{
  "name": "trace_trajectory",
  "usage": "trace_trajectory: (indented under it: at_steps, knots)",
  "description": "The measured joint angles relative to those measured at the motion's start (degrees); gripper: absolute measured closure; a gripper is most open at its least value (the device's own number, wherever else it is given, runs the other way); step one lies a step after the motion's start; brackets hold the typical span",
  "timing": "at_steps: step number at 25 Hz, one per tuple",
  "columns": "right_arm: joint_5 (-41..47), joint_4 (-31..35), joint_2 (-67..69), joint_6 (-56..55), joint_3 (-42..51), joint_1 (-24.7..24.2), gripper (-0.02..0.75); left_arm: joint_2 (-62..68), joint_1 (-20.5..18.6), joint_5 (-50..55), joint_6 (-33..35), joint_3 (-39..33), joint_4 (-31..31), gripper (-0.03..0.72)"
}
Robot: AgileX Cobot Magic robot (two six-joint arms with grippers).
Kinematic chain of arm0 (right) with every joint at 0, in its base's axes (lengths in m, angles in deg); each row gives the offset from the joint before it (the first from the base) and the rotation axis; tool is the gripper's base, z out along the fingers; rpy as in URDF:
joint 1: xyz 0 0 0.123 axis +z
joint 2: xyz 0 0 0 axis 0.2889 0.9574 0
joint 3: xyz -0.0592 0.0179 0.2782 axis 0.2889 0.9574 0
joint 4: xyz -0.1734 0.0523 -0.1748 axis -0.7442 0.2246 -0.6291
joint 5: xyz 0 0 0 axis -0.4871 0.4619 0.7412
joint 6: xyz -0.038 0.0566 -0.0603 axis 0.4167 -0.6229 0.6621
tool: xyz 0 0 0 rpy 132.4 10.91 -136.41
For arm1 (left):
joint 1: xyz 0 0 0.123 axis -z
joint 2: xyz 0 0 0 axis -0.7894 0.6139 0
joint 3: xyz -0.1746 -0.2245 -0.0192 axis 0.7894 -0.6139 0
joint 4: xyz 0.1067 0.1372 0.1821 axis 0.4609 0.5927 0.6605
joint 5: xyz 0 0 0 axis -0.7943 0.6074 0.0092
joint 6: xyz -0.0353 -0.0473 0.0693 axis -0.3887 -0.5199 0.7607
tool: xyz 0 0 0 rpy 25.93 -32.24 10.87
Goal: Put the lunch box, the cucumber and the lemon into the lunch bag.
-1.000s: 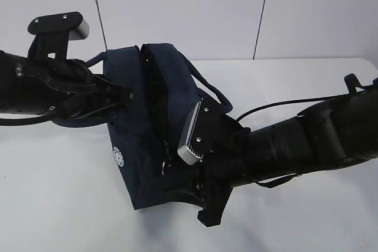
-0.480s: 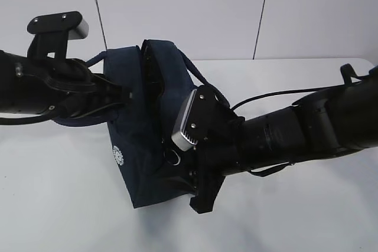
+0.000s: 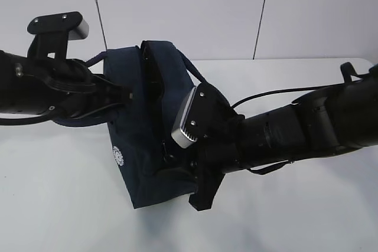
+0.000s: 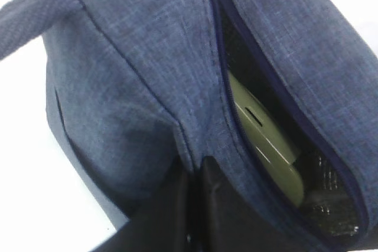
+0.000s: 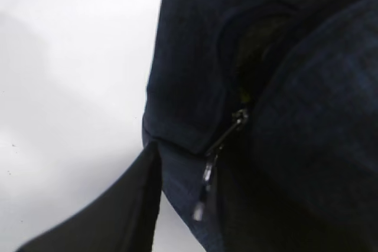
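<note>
The navy lunch bag (image 3: 139, 146) stands mid-table with its top zipper partly open. In the left wrist view the pale green lid of the lunch box (image 4: 266, 146) shows inside the lunch bag (image 4: 118, 87), against silver lining. My left gripper (image 3: 127, 94) is shut on the fabric edge beside the opening (image 4: 193, 172). My right gripper (image 3: 177, 168) is at the bag's near end. In the right wrist view its jaws (image 5: 189, 172) straddle the bag's corner (image 5: 195, 57) and the metal zipper pull (image 5: 207, 172), with a strip of table showing beside the left finger. Cucumber and lemon are hidden.
The white table (image 3: 65, 205) runs around the bag, with a pale panelled wall (image 3: 189, 10) behind. A bag handle (image 3: 195, 75) loops over the far right side above my right arm. A cable (image 3: 271, 95) trails along that arm.
My right gripper has moved left and closer onto the bag's near end, and its jaws have narrowed around the zipper pull. The left gripper keeps its hold without moving.
</note>
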Motion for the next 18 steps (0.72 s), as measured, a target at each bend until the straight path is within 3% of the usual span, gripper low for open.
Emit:
trace_trajectory:
  at_steps: [18]
  knots:
    - [-1.93, 0.0, 0.04, -0.13, -0.13, 0.0, 0.528, 0.0, 0.0, 0.34, 0.0, 0.0, 0.0, 0.687]
